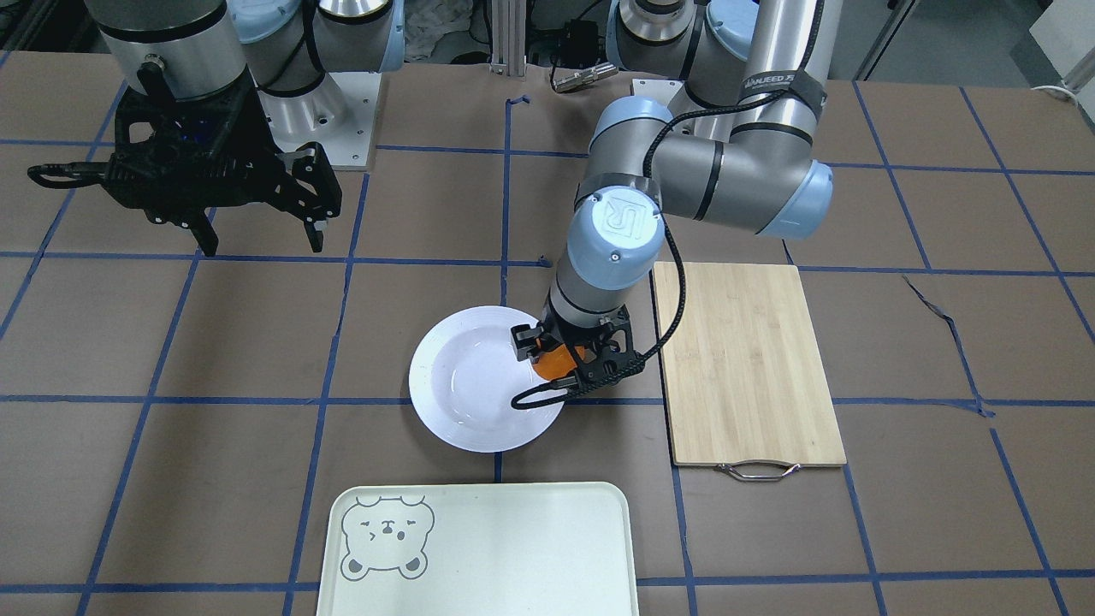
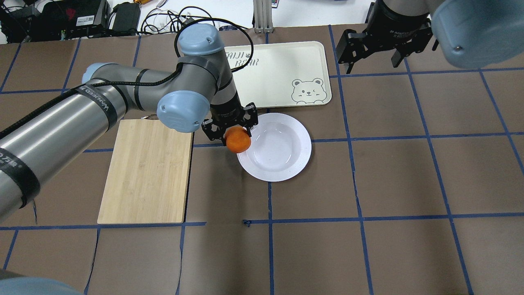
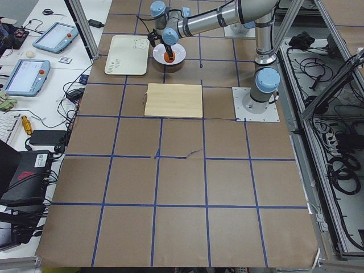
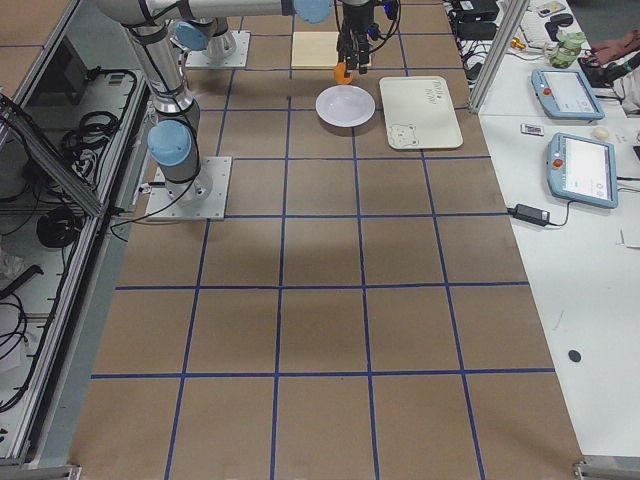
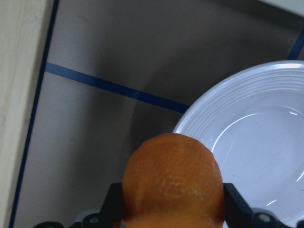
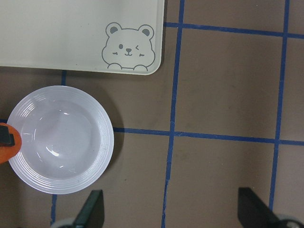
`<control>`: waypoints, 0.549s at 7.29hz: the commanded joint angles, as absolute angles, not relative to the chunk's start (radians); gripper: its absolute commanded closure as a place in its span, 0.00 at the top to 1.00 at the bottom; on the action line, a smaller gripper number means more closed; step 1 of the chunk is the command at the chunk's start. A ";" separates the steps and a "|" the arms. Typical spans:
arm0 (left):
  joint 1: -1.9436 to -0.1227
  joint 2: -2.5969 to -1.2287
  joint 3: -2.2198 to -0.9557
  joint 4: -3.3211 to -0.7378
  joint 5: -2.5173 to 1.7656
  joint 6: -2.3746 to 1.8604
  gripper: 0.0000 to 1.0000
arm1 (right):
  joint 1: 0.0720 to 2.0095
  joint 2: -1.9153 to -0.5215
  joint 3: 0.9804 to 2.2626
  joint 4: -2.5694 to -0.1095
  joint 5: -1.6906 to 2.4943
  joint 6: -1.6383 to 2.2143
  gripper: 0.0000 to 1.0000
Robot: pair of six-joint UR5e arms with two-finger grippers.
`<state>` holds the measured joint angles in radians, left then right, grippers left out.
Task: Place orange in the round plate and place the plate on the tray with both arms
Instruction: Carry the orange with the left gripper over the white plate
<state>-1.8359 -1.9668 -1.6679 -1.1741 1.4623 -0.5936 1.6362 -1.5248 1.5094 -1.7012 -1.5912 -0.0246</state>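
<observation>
My left gripper (image 2: 235, 135) is shut on the orange (image 2: 238, 139), holding it above the near-left rim of the round white plate (image 2: 282, 164). In the left wrist view the orange (image 5: 173, 183) fills the space between the black fingers, over the plate's edge (image 5: 223, 102). The plate (image 1: 462, 385) lies on the table with its well bare. The cream tray (image 2: 282, 65) with the bear face lies just beyond the plate. My right gripper (image 2: 372, 53) hangs open high at the far right, holding nothing; its view looks down on the plate (image 6: 61, 139) and tray (image 6: 71, 33).
A bamboo cutting board (image 2: 149, 170) with a metal handle lies left of the plate. The table is brown with blue tape lines. Tablets and cables sit on side benches beyond the table's ends.
</observation>
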 commanded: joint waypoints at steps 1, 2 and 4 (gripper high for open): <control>-1.919 -2.015 -1.669 -1.048 1.462 -0.684 0.33 | 1.637 -1.525 1.509 -1.701 -1.592 -0.025 1.00; -1.945 -2.037 -1.667 -1.039 1.462 -0.689 0.33 | 1.637 -1.525 1.509 -1.700 -1.592 -0.023 1.00; -1.950 -2.052 -1.669 -1.039 1.463 -0.689 0.41 | 1.634 -1.525 1.509 -1.695 -1.591 -0.023 1.00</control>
